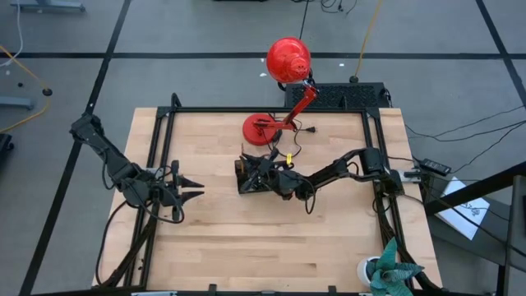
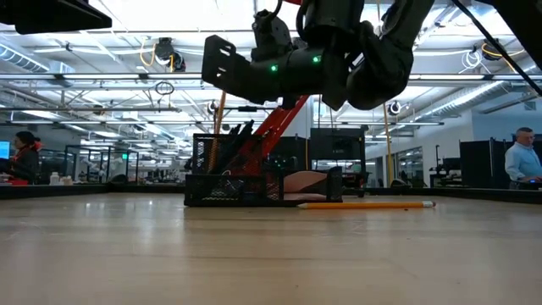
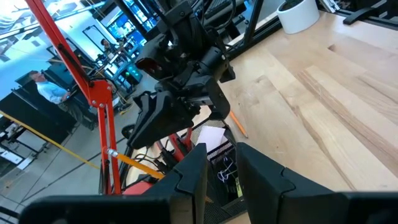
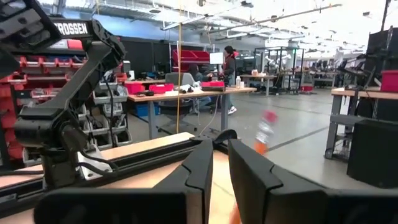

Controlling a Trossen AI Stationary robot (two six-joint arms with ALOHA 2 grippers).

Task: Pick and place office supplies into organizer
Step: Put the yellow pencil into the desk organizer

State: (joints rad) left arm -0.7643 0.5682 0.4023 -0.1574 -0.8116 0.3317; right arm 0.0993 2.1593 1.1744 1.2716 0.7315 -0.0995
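The black mesh organizer [image 1: 251, 182] [image 2: 237, 188] stands mid-table, near the red lamp's base. A pink sticky-note pad [image 3: 211, 140] and a slanting orange pencil [image 3: 142, 164] lie in it. Another orange pencil [image 2: 364, 204] [image 3: 237, 122] lies flat on the table beside it. My right gripper [image 1: 260, 171] [image 4: 221, 152] hovers over the organizer, pointing about level, with a narrow gap between its fingers. A blurred orange pencil with a pink eraser [image 4: 264, 132] shows just beyond one of its fingers. My left gripper [image 1: 196, 188] [image 3: 222, 167] waits open at the table's left, holding nothing. My right gripper has the blurred pencil's eraser end [image 4: 267, 118] close beside one finger [image 4: 249, 168]. I cannot tell whether the finger touches it. Nothing shows in the gap between the fingertips.
The red desk lamp's round base [image 1: 261, 129] stands just beyond the organizer, its arm and head [image 1: 288, 59] reaching past the far edge. A white pot with a plant [image 1: 385, 271] sits at the near right corner. Bare wood lies along the near side.
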